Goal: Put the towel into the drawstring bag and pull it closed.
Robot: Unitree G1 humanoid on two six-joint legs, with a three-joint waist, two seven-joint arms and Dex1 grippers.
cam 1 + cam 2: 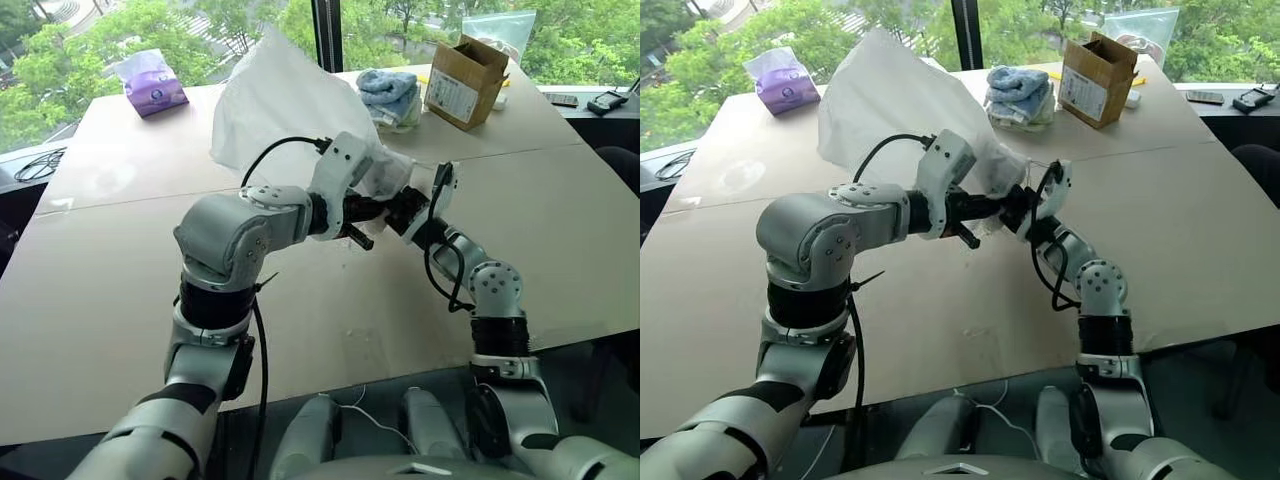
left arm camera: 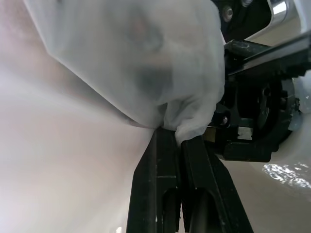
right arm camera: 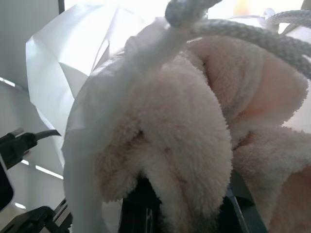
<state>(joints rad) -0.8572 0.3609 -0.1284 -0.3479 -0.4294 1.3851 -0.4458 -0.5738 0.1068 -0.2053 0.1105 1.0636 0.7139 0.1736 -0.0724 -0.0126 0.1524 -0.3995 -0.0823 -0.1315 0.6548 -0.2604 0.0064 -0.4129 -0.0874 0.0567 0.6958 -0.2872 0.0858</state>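
Observation:
The drawstring bag is a thin white pouch held up over the middle of the table, its body billowing up and to the left. My left gripper is shut on a gathered fold of the bag's fabric near its mouth. Right beside it, my right gripper points up and to the left, shut on the towel, a fluffy cream-white bundle. In the right wrist view, the bag's thin fabric wraps the towel's side and a white cord crosses above it. How deep the towel sits in the bag is hidden.
At the back of the table are a purple tissue pack, folded blue-and-white towels and an open cardboard box. A dark handset lies at the far right, and cables lie off the table's left edge.

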